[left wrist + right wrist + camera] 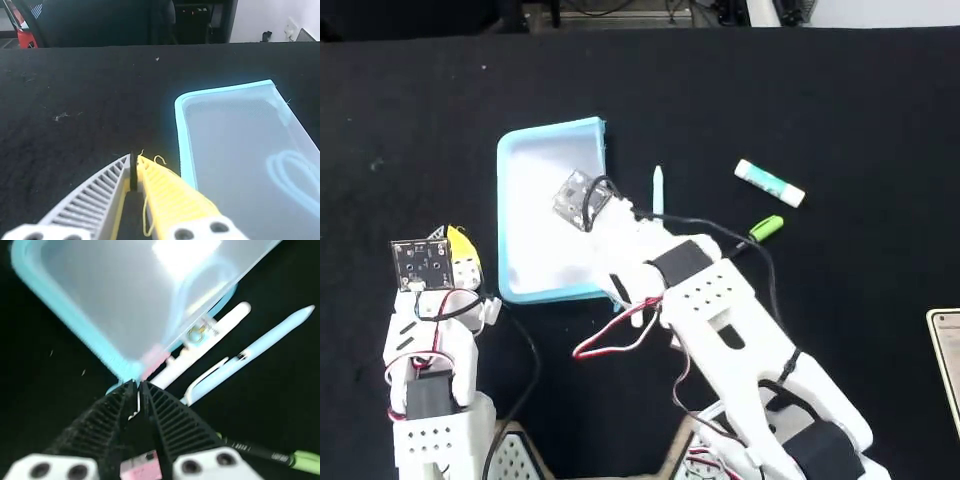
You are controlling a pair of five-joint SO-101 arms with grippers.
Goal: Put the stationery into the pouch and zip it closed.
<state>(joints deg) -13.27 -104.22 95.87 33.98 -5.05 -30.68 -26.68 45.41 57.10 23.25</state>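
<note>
**Right end effector closed on the pouch corner, stationery outside on the table**

The pouch [535, 200], pale and translucent with a light-blue border, lies flat on the black table [770, 90], left of centre in the high view. The right arm reaches across it from 5 o'clock. In the right wrist view, the right end effector [136, 385] sits at a corner of the pouch with its jaws pressed almost together on the blue edge and a thin white sliver between them.

The left end effector [134, 159] rests at 8 o'clock of the pouch, just beside its border. Its grey and yellow jaws are closed against each other and hold nothing.

A light-blue pen [658, 190] lies just off the pouch's 3 o'clock edge. The right wrist view shows a white pen [210, 340] between it and the pouch, one end at the pouch's rim. A green-capped pen [766, 227] lies at 4 o'clock of the light-blue pen. A white glue stick [769, 183] with green markings lies farther out, towards 3 o'clock, well apart from the pouch.
</note>
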